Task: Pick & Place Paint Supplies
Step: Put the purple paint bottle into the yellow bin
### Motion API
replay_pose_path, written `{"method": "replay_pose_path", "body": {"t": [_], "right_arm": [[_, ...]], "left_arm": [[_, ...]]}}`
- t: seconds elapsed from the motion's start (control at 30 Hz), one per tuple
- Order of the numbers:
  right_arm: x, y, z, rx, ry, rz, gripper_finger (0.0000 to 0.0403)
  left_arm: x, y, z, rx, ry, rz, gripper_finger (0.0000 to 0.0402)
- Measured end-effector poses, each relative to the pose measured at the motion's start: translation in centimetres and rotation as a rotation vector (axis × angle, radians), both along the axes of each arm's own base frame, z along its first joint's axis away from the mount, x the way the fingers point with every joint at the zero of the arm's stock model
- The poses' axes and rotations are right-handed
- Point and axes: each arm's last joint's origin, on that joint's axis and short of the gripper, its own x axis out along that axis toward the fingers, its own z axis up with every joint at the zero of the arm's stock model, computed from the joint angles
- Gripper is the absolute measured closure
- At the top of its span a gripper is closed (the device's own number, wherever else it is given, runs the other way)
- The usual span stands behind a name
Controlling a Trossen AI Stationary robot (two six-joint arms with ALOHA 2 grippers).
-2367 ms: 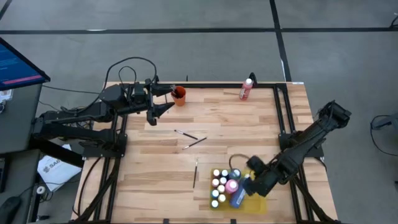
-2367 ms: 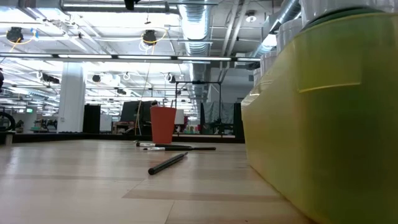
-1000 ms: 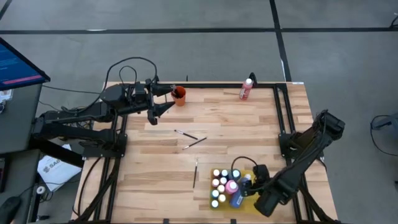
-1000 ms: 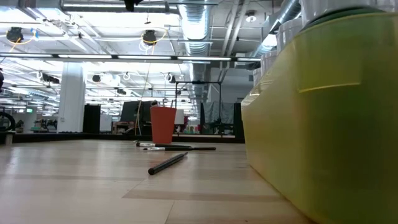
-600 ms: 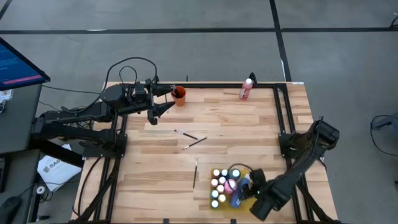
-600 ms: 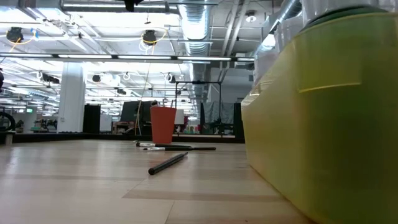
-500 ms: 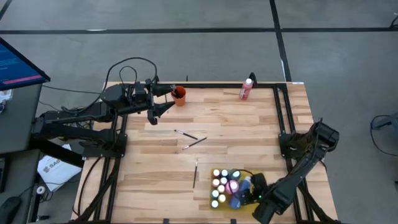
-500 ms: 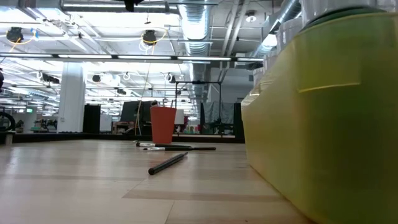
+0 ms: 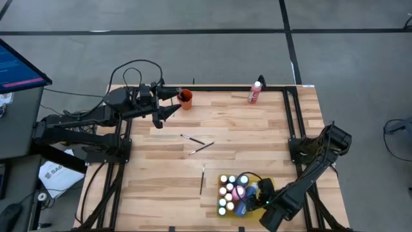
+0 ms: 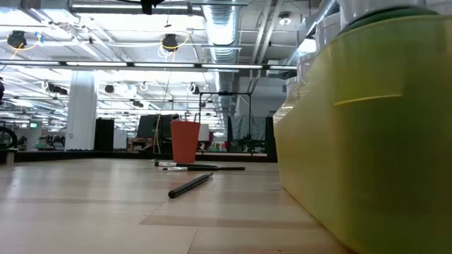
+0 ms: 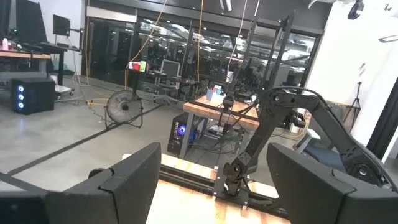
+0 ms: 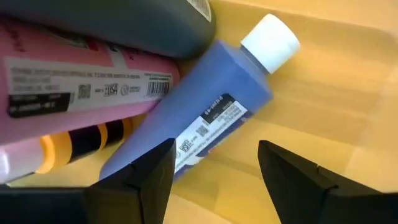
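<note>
item: right end effector (image 9: pixel 261 191), over the yellow tray (image 9: pixel 264 207) at the table's (image 9: pixel 257 135) near right; fingers apart, holding nothing, astride a blue paint bottle (image 12: pixel 205 124) lying beside a pink one (image 12: pixel 74 81).
step, judged: placing bottles into the tray.
outstanding: red bottle (image 9: pixel 255 92) far edge; paintbrushes (image 9: pixel 196 143) mid-table.
left end effector (image 9: pixel 168 103): fingers apart, idle by orange cup (image 9: pixel 185 98).
next: stay low, close on blue bottle.

Bright even overhead lighting; soft shadows; low view foreground blurred.
</note>
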Motion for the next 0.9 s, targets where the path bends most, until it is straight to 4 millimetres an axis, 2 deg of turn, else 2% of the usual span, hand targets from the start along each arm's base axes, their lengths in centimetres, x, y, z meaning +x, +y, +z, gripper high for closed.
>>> {"method": "replay_pose_path", "body": {"t": [0.37,0.7,0.9], "right_arm": [[1.1,-1.0,-0.1,-0.048,-0.043,-0.045,0.0179],[0.7,-1.5,-1.3,-0.045,-0.017,-0.049,0.0179],[1.0,-2.2,-1.3,-0.061,0.004,-0.069,0.0179]], "left_arm": [[0.0,0.0,0.0,0.000,0.000,0.000,0.0115],[0.0,0.0,0.0,0.000,0.000,0.000,0.0115],[0.0,0.0,0.0,0.001,-0.001,0.000,0.0115]]}}
